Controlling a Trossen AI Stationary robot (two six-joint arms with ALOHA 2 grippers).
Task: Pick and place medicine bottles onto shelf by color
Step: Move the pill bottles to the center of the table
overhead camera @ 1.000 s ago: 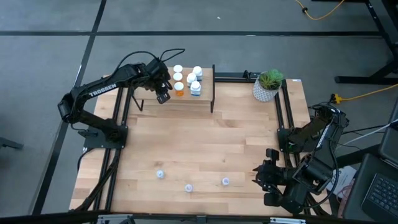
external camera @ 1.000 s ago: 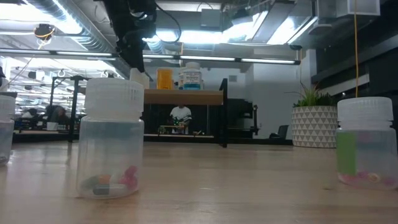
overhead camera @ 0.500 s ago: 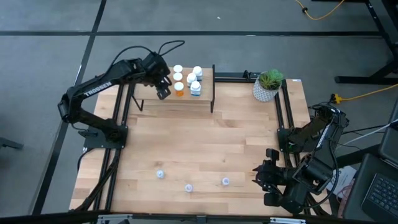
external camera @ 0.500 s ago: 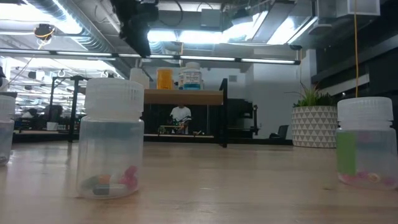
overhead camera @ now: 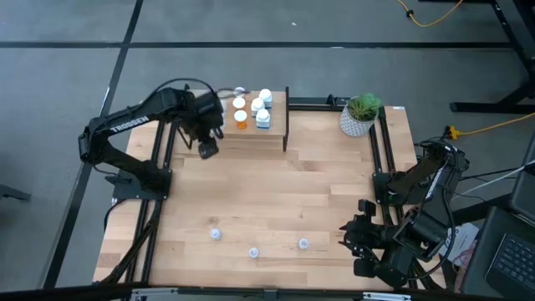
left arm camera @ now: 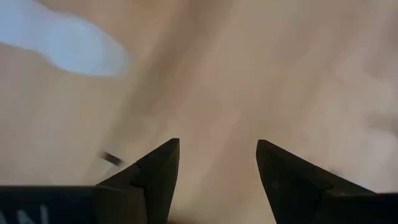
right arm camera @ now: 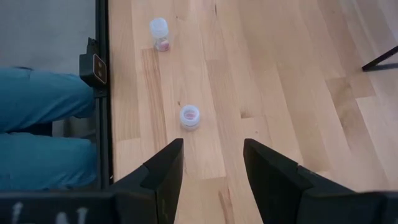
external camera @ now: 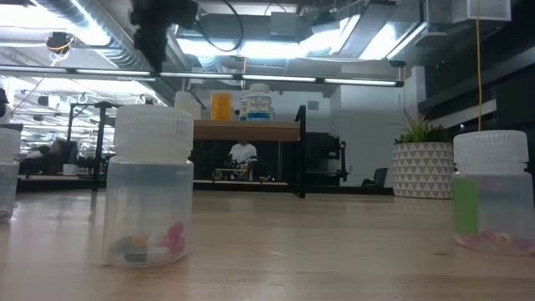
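Two dark jointed arms, white TROSSEN lettering, black looping cables

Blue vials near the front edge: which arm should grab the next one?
Right. Its open tool sits beside the three vials, nearest one just ahead. The left tool, open and empty, is off by the shelf.

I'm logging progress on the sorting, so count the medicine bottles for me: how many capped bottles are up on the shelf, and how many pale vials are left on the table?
White-capped bottles on the shelf: at least 7
Pale vials on the table: 3
Total: at least 10
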